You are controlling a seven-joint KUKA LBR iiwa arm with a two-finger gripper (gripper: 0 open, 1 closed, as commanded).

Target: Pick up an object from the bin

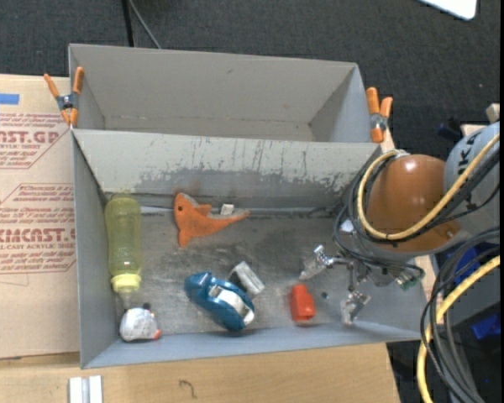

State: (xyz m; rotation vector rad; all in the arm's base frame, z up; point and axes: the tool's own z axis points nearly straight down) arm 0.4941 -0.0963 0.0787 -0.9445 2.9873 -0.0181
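My gripper point(333, 285) hangs low over the right end of the bin floor with its two metal fingers spread apart and nothing between them. A small red-orange block point(301, 303) lies just left of the fingers, near the front wall. Further left rests a blue tape dispenser point(218, 300) with a white and silver piece point(246, 278) at its upper right.
An orange fish-like toy lies point(199, 218) near the back wall. A yellow-green bottle point(123, 240) lies along the left wall, with a white and red crumpled thing point(138, 324) in the front left corner. The arm's orange dome overhangs the right wall.
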